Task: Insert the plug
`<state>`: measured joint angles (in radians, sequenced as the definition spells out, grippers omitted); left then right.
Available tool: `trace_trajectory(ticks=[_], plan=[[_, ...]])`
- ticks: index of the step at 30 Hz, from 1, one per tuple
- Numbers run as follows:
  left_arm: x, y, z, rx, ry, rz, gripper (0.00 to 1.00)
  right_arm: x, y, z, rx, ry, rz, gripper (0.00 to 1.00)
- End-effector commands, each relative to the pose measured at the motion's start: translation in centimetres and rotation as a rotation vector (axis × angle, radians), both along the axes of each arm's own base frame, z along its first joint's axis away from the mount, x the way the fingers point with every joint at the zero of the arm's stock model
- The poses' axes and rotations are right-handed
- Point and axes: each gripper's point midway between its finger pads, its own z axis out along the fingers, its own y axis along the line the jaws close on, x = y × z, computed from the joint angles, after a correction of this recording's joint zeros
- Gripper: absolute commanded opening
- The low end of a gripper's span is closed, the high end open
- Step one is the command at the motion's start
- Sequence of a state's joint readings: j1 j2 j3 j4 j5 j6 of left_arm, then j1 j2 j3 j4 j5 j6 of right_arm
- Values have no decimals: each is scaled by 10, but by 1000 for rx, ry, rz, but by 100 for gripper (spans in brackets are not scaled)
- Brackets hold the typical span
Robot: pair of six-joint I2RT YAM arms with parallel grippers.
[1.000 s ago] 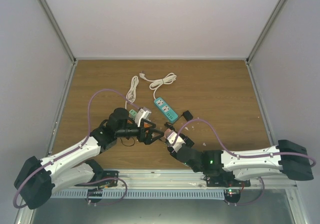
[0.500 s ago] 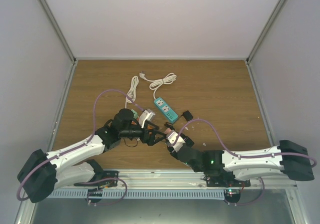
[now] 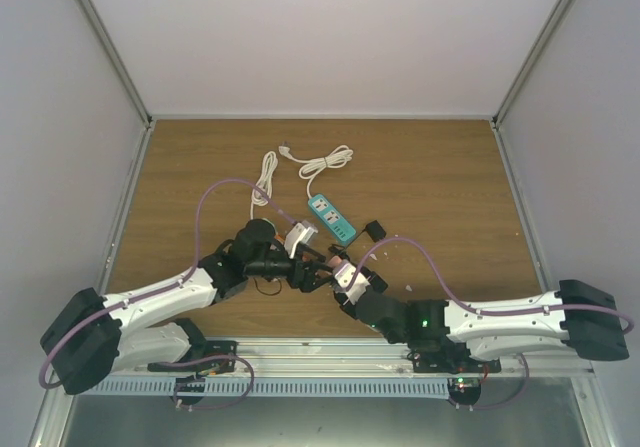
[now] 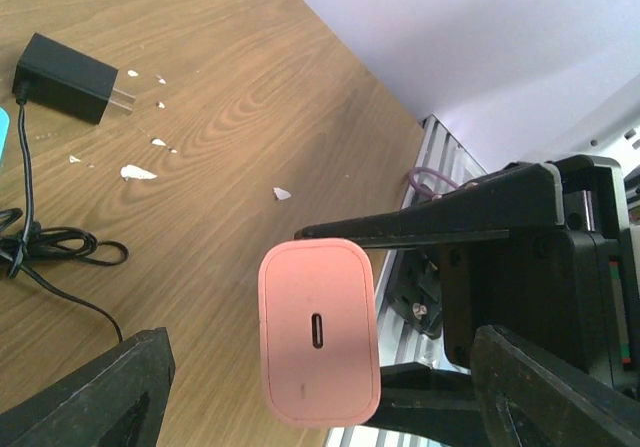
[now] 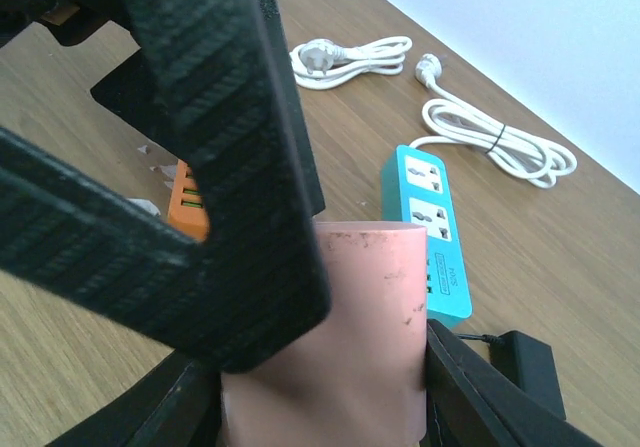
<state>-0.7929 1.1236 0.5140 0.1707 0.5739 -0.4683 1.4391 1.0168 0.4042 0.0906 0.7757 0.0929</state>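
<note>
- Left wrist view shows the plug (image 4: 65, 77) lying on the surface (image 4: 250, 117), cord trailing, well apart from both hands.
- We judge it light, rigid and smooth; we would grip the flat body sides, clear of prongs and cord.
- Our right hand (image 3: 343, 273) clamps a pink block (image 4: 318, 332); our left hand (image 3: 318, 267) stands open around it.
- Since a second ago, the left hand has edged nearer.

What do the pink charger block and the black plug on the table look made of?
Pink charger block: likely matte plastic, going by the smooth rounded shell, faint scuffs and lack of glare. Black plug: probably a matte plastic body, flat-sided and dull, with pale, metal-looking prongs.
</note>
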Motion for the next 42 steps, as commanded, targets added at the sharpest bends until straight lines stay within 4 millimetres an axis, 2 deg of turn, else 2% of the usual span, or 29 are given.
trace_trajectory(ticks=[1, 10, 17, 21, 25, 27, 28, 29, 30, 34, 35, 37, 38, 39, 40, 42], plan=[[7, -9, 18, -56, -47, 10, 83, -4, 8, 15, 69, -7, 20, 13], [5, -15, 12, -48, -30, -15, 69, -8, 12, 14, 58, -8, 48, 13], [-1, -18, 12, -45, -22, -36, 68, -8, 13, 10, 38, -9, 43, 13], [-4, -19, 14, -47, -25, -46, 61, -7, 14, 10, 34, -11, 42, 13], [-6, -20, 14, -48, -25, -58, 46, -8, 13, 11, 36, -12, 39, 13], [-7, -21, 13, -48, -24, -68, 32, -7, 12, 11, 37, -14, 36, 13], [-8, -21, 13, -47, -23, -73, 23, -7, 12, 12, 37, -16, 32, 13], [-9, -22, 12, -46, -20, -76, 7, -6, 11, 13, 40, -17, 27, 13], [-8, -22, 12, -43, -18, -74, 1, -6, 10, 13, 41, -19, 21, 13], [-9, -20, 14, -51, -27, -69, 0, -5, 6, 14, 43, -19, 0, 14], [-8, -19, 15, -51, -31, -62, 0, -3, 4, 15, 44, -21, -19, 18], [-7, -17, 19, -54, -43, -40, 0, 0, -2, 16, 48, -22, -49, 35], [-5, -15, 21, -52, -50, -23, 0, 0, -3, 17, 53, -23, -52, 58], [-4, -12, 24, -52, -57, -5, 0, 0, -4, 19, 58, -25, -56, 93], [-2, -9, 25, -48, -65, 18, 0, 1, -6, 21, 67, -27, -63, 99], [4, -3, 29, -39, -82, 69, 0, 2, -11, 26, 94, -28, -80, 100]])
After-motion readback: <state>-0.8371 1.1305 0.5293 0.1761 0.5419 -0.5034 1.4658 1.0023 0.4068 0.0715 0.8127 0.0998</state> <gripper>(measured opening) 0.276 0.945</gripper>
